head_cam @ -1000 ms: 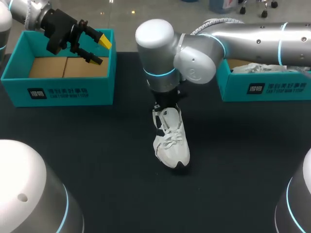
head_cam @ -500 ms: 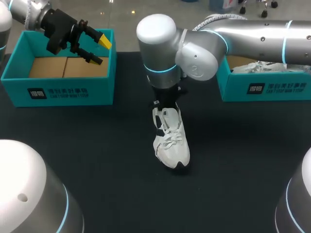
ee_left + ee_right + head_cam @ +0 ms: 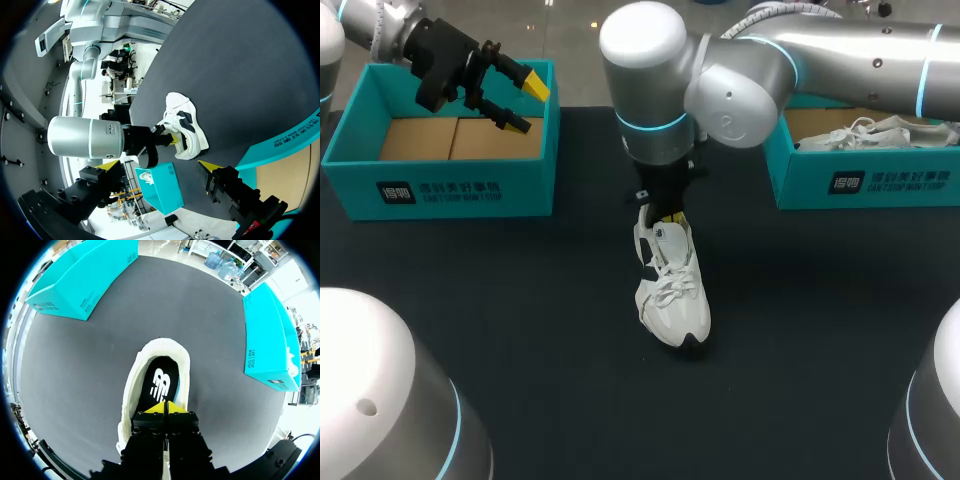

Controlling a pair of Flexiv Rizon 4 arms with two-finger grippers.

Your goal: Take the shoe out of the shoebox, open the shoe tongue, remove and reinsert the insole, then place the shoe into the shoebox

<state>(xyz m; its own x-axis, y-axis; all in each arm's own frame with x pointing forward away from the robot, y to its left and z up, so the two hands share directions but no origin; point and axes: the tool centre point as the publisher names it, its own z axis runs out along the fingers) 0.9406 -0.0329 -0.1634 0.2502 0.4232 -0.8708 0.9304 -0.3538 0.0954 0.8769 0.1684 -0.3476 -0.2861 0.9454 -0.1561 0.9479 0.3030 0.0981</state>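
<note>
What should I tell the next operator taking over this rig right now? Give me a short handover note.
Left gripper: open, holding nothing, hovering over the left box.
Right gripper: shut, tips at the heel opening of the shoe; I cannot tell if it pinches the insole.
Things: the shoe sits on its sole on the table between the two boxes, with the black insole inside it. The right box holds white items.
Done: the shoe is out of the box.
Left: nothing shows whether the insole was already pulled and refitted; the shoe must go back into a box.
</note>
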